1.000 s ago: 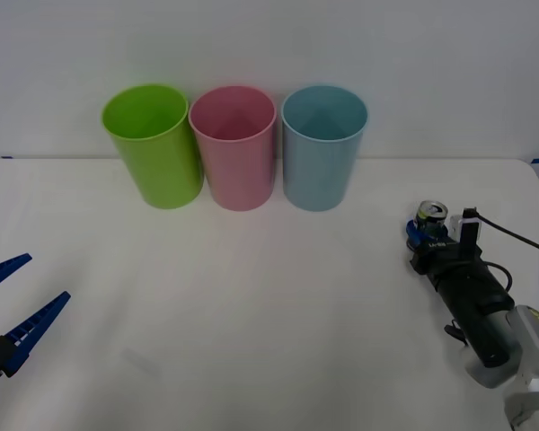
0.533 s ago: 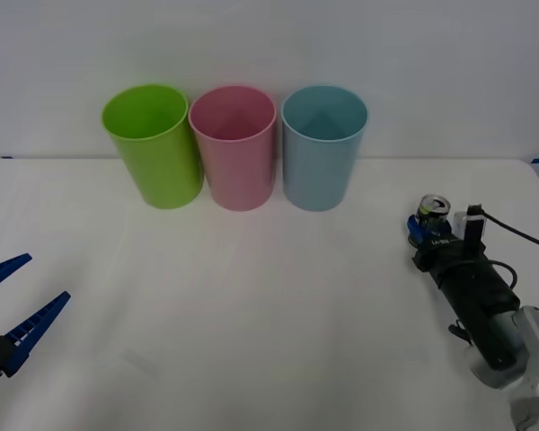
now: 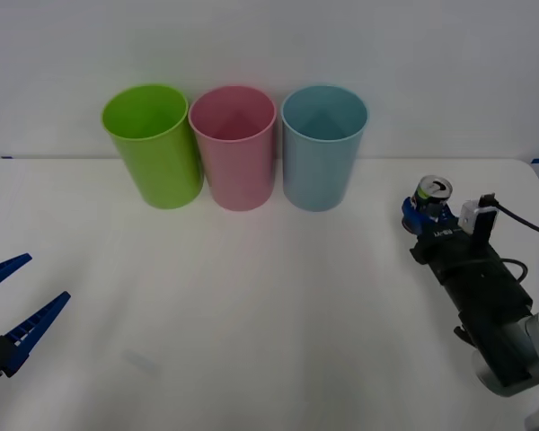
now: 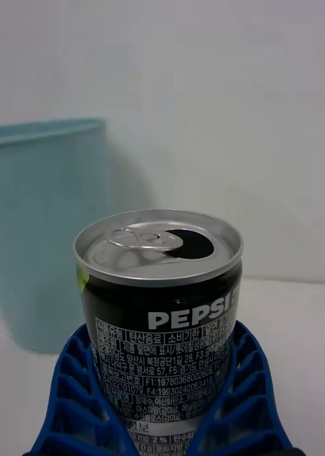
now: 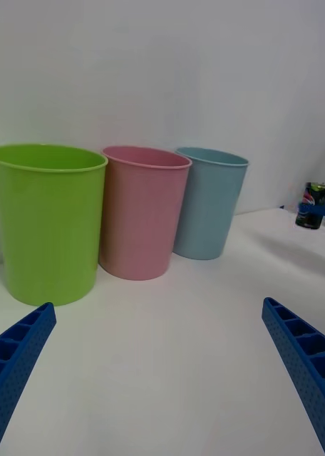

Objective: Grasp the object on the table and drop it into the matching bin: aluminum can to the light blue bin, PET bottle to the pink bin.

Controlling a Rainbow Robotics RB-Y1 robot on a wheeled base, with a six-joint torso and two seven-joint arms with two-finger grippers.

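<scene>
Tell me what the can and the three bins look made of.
The can in the right claw: metal, likely aluminium, with a brushed silver top, pull tab and glossy printed black wall. The lime green bin, pink bin and light blue bin: apparently plastic, smooth, matte, uniformly coloured.

Right arm [image 3: 485,301], lower right of the front view: black cylindrical wrist housing, grey-white link behind it, black cable looped alongside, small white block on top. Blue ribbed lattice fingers [image 4: 77,399]. Left gripper [image 3: 13,310], lower left: matching blue ribbed fingers.

Right gripper [image 3: 425,218] is clamped on the can [image 3: 431,196], arm stretched forward. Left gripper [image 3: 9,302] is held still above the table, fingers apart
</scene>
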